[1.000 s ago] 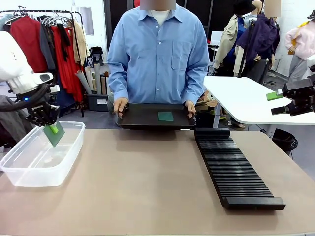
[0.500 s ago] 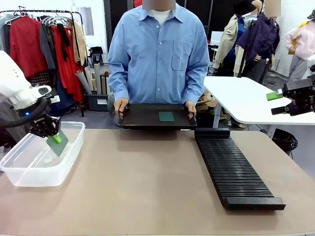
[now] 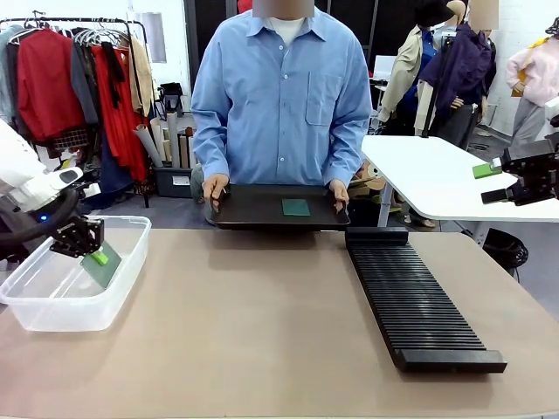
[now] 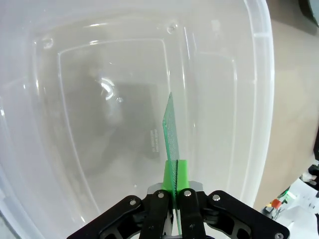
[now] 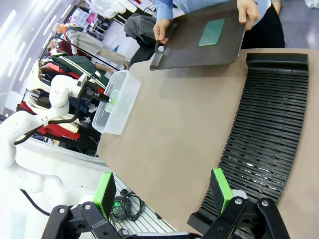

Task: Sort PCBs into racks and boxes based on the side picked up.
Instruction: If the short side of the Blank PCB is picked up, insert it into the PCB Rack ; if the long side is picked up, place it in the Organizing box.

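We see a clear plastic tub (image 3: 61, 312) at the left end of the table (image 3: 262, 332); inside it one green PCB (image 3: 105, 269) hangs on edge and tilted, its lower part below the rim; whether it touches the tub's floor we cannot tell. Across the table a person's hands (image 3: 214, 186) hold a black tray (image 3: 249, 211) with a second PCB (image 3: 296, 207) lying flat on it; a slotted black rack (image 3: 410, 297) lies lengthwise on the right side of the table. The hanging PCB rises straight out from between the fingers of the left gripper (image 4: 175, 174), which is clamped on its upper edge, green pads pressed to both faces; the right gripper (image 5: 163, 191) hovers high at the right, above the rack's near end, jaws spread wide.
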Controlling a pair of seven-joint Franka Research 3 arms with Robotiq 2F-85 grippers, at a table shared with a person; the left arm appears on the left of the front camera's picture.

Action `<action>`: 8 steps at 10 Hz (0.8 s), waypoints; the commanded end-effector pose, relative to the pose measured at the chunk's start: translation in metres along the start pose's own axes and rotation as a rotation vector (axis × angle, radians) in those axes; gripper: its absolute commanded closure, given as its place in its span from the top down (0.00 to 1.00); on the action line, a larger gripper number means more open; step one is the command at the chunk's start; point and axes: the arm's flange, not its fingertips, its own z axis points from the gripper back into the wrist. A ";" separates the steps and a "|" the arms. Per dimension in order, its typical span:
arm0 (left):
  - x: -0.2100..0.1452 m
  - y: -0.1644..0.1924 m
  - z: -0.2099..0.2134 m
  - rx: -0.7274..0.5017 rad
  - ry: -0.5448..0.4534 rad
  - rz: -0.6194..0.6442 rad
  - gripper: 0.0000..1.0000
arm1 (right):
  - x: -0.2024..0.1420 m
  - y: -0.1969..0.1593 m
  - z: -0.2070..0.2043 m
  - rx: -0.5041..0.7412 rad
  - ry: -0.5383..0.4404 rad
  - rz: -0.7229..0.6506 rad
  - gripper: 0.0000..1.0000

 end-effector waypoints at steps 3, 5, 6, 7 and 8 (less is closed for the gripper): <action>0.006 0.011 -0.008 -0.072 -0.004 -0.021 0.00 | 0.004 0.002 -0.002 0.018 -0.023 0.003 1.00; 0.008 0.012 -0.009 -0.065 -0.004 -0.013 0.15 | 0.004 0.002 -0.002 0.018 -0.023 0.003 1.00; 0.009 0.012 -0.010 -0.053 -0.001 -0.001 0.35 | 0.004 0.002 -0.002 0.018 -0.023 0.003 1.00; 0.010 0.012 -0.009 -0.044 0.002 0.006 0.55 | 0.004 0.002 -0.002 0.018 -0.023 0.003 1.00; 0.010 0.012 -0.009 -0.037 0.005 0.011 0.75 | 0.004 0.002 -0.002 0.018 -0.023 0.003 1.00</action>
